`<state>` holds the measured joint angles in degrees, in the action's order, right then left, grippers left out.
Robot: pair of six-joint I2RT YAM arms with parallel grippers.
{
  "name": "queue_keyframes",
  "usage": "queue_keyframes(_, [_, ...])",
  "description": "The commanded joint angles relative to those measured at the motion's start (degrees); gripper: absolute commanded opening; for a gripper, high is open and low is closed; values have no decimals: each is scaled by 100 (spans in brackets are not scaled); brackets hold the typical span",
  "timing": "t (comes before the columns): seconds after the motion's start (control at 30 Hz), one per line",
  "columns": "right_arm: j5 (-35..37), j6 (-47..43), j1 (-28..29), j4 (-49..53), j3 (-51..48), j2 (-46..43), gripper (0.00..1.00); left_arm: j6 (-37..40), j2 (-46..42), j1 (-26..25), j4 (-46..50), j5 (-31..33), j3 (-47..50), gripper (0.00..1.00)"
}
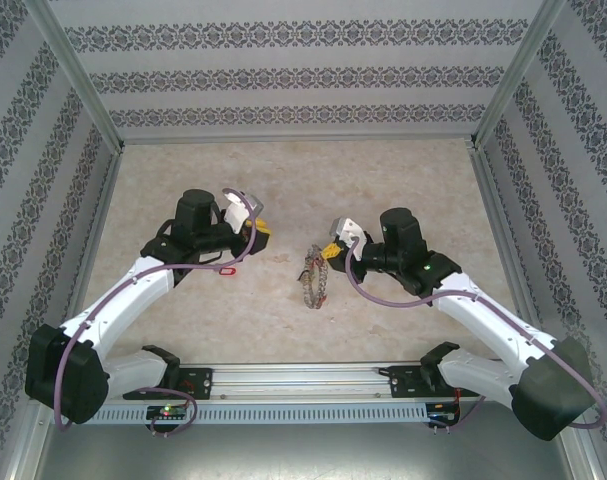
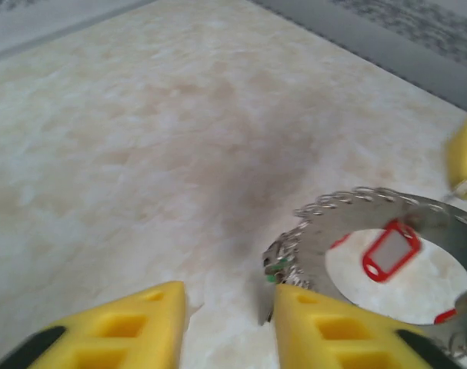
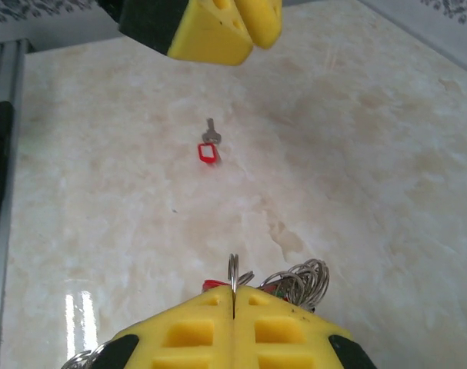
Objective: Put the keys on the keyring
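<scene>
The keyring (image 1: 315,282) hangs in the air above the middle of the tabletop (image 1: 403,180). One of its small loops is pinched between the pressed-together fingers of the right end effector (image 3: 233,298). A hung key (image 2: 391,250) with a red tag dangles from it. A loose key (image 3: 209,146), also red-tagged, lies flat well apart, near the left arm. The left end effector (image 2: 229,298) hovers beside the ring, spread and empty. It should probably move to the held keyring and grip it.

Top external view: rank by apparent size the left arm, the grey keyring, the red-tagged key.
1. white-and-black left arm
2. grey looped metal keyring
3. loose silver key with red tag, clearly smallest
</scene>
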<state>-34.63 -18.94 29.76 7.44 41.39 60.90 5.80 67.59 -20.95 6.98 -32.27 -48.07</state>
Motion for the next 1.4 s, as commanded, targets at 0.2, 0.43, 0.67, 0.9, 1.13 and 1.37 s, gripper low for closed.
queue_keyframes(0.2, [1168, -1101, 131, 1628, 923, -277, 0, -2717, 220, 420, 1499, 3227, -326, 80])
queue_keyframes(0.43, [1873, -1472, 361, 2580, 1527, 264, 0, -3855, 567, 686, 1945, 2880, -203, 78])
queue_keyframes(0.67, [2060, -461, 562, 2080, 1598, 776, 0, -3917, 386, 409, -954, -507, 463, 76])
queue_keyframes(0.9, [2287, 1937, 662, 539, 1390, 745, 0, -2377, -493, -716, -1888, -999, 963, 88])
queue_keyframes(1.13, [2514, 2821, 785, 350, 1469, 651, 0, -1855, -208, -1414, -2213, -648, 1124, 99])
queue_keyframes(1.37, [2445, 3168, 819, 121, 1563, 635, 0, -1374, 298, -1715, -1961, -57, 793, 99])
